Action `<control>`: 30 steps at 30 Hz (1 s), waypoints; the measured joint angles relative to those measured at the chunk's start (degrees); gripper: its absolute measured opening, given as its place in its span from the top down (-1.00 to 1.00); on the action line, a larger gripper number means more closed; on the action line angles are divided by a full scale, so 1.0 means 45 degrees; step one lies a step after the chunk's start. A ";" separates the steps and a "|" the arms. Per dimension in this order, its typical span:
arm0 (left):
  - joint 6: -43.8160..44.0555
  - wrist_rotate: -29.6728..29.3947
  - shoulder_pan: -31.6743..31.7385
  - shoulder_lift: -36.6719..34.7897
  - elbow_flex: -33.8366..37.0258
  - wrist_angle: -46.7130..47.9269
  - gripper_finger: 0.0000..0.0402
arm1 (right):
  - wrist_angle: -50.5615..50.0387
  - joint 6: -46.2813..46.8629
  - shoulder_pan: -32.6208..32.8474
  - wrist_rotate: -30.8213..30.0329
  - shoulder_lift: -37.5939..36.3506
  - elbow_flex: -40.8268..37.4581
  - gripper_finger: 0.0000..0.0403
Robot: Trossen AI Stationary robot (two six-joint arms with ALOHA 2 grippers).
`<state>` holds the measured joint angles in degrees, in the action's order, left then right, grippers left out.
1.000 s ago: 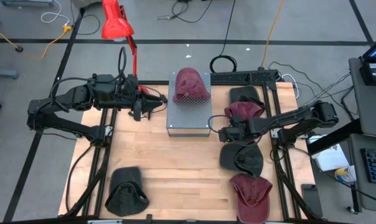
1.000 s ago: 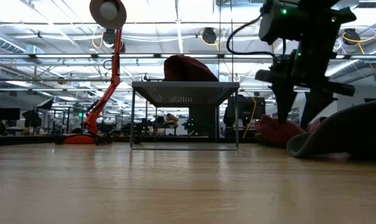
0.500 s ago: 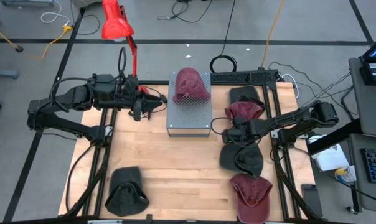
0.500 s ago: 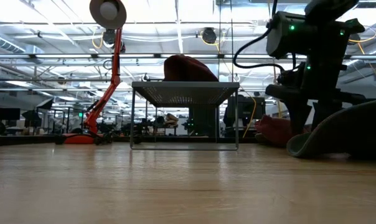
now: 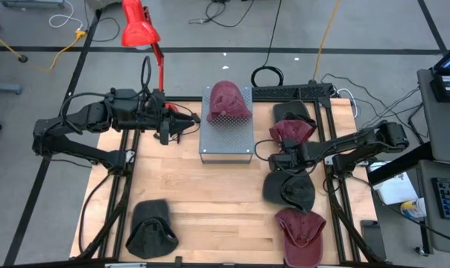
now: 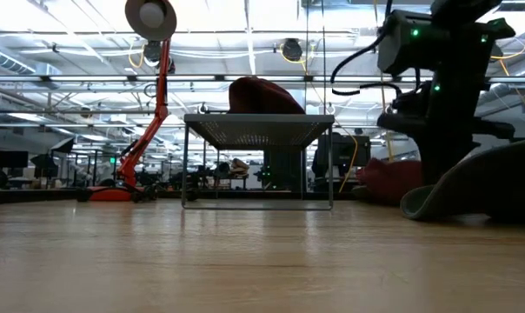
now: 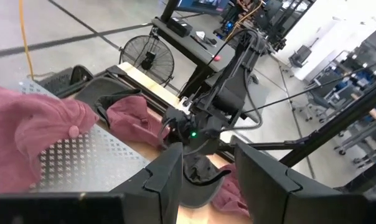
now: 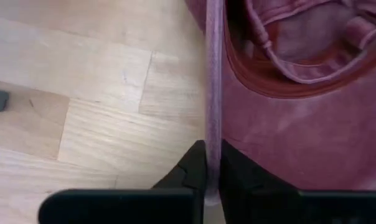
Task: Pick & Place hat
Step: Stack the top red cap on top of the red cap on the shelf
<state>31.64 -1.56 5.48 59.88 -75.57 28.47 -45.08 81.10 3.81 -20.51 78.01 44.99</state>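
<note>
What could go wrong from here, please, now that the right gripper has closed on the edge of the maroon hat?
1. The right gripper pinches only the thin brim edge of the maroon hat; the fabric may slip out on lifting.
2. A dark hat lies against the maroon one on one side and another dark hat close by on the other; either could be dragged along.
3. The raised metal rack already carries a maroon hat, so a second could crowd or knock it.

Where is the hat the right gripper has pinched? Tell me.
High view: the maroon hat lies on the table's right side, right of the metal stand, its brim edge in the right gripper.
</note>
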 joint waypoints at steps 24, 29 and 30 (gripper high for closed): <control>-0.2470 0.0029 0.0001 0.0000 0.0000 0.0005 0.25 | 0.4129 -0.4291 0.0005 -0.0094 -0.8382 -0.0005 0.98; -0.1616 0.0015 0.0000 0.0005 0.0000 -0.0325 0.26 | 0.6137 -0.6184 0.0010 -0.0796 -0.9137 -0.0004 0.98; -0.1535 0.0013 0.0005 0.0005 0.0000 -0.0496 0.25 | 0.6493 -0.6560 0.0005 -0.0836 -0.9262 -0.0005 0.98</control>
<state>24.73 -1.50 5.50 59.90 -75.57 26.23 -15.86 51.58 3.84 -24.28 36.33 44.97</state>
